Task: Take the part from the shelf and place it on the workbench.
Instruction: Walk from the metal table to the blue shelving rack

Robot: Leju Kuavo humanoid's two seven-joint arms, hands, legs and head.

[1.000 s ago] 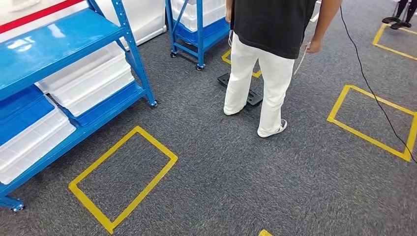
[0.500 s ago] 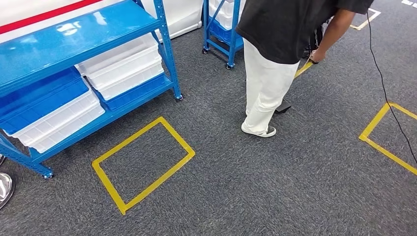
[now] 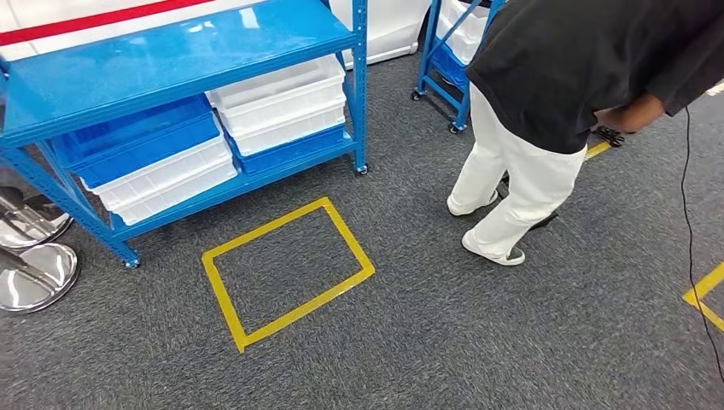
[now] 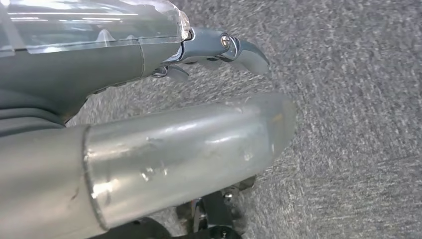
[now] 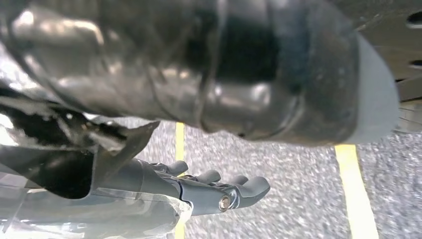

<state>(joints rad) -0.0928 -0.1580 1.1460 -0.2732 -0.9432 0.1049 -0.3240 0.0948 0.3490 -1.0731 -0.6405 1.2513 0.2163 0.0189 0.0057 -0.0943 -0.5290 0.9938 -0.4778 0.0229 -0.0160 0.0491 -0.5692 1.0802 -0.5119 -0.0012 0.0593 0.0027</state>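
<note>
Bright, even overhead light in the head view, and sharp too: white glare streaks sit on the blue shelf [image 3: 171,51] top at eleven o'clock, with only a soft shadow under the person [image 3: 546,128] at two o'clock. The carpet [image 3: 444,342] weave reads crisply. The left wrist view goes soft; the left robot hand [image 4: 149,99] is a blurred, shiny mass with smeared highlights. In the right wrist view the right robot hand [image 5: 199,194] is dim, the near parts out of focus.

blue shelves [image 3: 179,60]: 2 | white bins [image 3: 277,102]: at least 5 | yellow floor rectangles [image 3: 286,272]: at least 2 | person [image 3: 555,94]: 1
</note>
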